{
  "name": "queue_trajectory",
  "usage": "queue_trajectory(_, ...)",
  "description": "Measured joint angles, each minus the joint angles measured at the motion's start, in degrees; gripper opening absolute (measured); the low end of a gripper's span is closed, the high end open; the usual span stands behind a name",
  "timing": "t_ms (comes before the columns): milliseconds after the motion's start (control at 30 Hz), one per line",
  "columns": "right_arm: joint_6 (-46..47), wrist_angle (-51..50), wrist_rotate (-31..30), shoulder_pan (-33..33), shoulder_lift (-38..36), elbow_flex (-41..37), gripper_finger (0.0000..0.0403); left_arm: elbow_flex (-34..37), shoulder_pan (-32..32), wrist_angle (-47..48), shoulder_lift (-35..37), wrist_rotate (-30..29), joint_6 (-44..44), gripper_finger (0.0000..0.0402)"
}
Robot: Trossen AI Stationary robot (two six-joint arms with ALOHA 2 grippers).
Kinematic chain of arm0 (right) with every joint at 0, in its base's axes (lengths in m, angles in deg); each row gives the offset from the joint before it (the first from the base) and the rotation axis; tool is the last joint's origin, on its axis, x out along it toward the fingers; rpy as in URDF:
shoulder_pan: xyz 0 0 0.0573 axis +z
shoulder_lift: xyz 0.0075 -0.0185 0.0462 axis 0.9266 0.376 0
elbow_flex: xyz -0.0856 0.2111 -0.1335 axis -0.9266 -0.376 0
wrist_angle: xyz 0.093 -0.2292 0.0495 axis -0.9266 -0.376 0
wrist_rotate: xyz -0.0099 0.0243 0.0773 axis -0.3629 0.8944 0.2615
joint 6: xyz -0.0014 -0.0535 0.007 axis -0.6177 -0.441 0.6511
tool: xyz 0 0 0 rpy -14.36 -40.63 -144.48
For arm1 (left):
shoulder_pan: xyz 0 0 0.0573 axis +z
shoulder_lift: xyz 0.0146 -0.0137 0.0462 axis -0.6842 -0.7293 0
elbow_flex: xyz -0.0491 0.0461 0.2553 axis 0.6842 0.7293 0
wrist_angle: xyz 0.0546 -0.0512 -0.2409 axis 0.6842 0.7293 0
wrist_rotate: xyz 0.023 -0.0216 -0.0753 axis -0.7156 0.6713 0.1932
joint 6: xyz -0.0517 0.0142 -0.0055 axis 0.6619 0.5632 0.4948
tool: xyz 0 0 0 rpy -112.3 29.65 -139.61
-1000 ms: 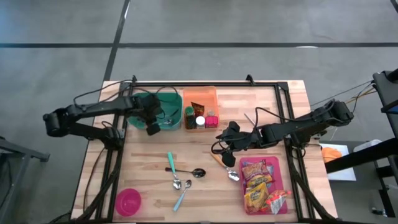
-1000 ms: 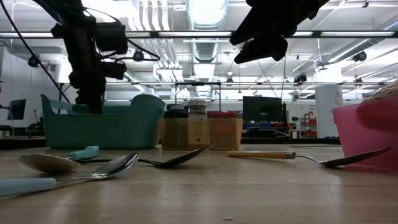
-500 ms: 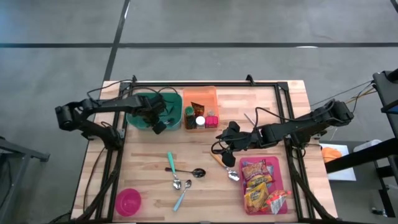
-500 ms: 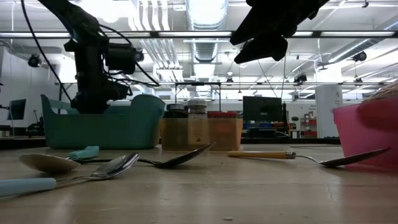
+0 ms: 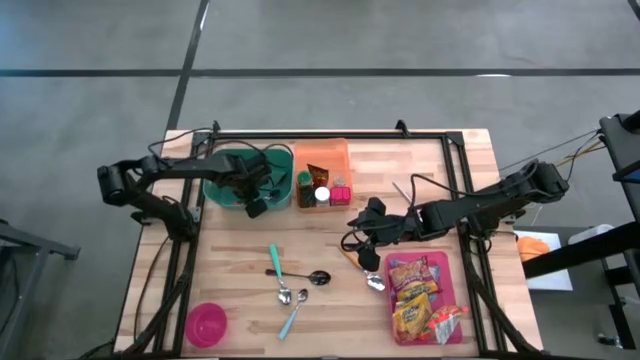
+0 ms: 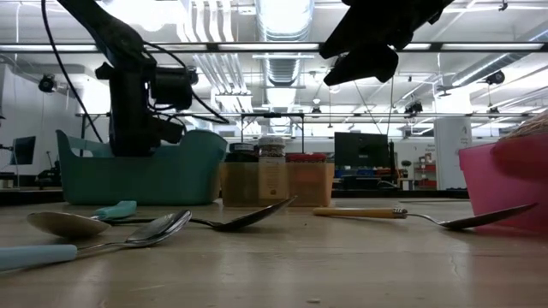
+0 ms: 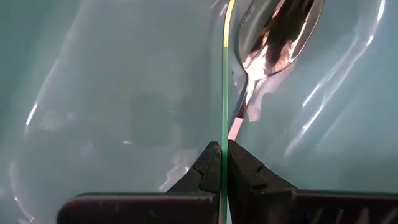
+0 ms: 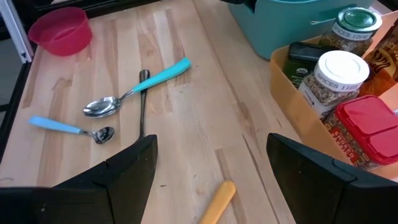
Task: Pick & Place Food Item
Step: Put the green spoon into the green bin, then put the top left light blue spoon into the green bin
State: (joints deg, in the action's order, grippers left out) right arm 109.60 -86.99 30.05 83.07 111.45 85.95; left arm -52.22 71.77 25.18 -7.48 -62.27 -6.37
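Note:
Food packets [image 5: 425, 300] lie in the pink tray [image 5: 457, 290] at the near right. Jars [image 8: 339, 68] stand in the orange bin [image 5: 322, 160] at the back. My left gripper [image 7: 222, 146] points down inside the teal bin [image 5: 232, 190], shut on a thin green strip [image 7: 222, 74] seen edge-on, yellow toward its far end; what it is I cannot tell. A metal spoon [image 7: 277, 31] lies on the bin's floor beside it. My right gripper [image 8: 211, 168] hangs open above the table's middle, over a yellow-handled spoon [image 8: 217, 202], touching nothing. My left gripper pinches the thin green strip [image 7: 222, 134] between its two fingertips, coming from above and pointing down into the teal bin. The strip runs on straight past the fingertips, along the fingers' line. Whether its far end rests on the bin's floor I cannot tell.
Several spoons [image 5: 290, 280] with teal or dark handles lie near the table's middle. A pink bowl [image 5: 206, 324] stands at the near left corner. A black frame [image 5: 330, 135] runs along the table's far edge and sides.
My left gripper has gone down into the teal bin and a little toward the table's right edge, staying shut. The right arm has kept still.

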Motion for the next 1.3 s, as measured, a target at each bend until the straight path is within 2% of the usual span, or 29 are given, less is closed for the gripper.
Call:
queue_trajectory(433, 0.05, 0.0, -0.02, 0.0, 0.02, 0.0, 0.0299, -0.29, 0.0, 0.97, -1.84, -0.4, -1.65, 0.0137)
queue_trajectory(667, 0.08, 0.02, -0.02, 0.0, 0.0, 0.0, 0.0299, -3.8, 0.0, 4.57, -1.82, -0.4, -2.92, 0.0187)
queue_trajectory(1067, 0.11, 0.0, 0.0, 0.0, 0.02, 0.0, 0.0299, -16.41, -0.07, 24.97, -1.6, -1.91, -8.65, 0.0198)
queue_trajectory(1300, 0.02, 0.0, 0.05, 0.0, 0.02, 0.0, 0.0299, -22.22, -0.15, 30.01, 2.11, -1.91, -9.1, 0.0198)
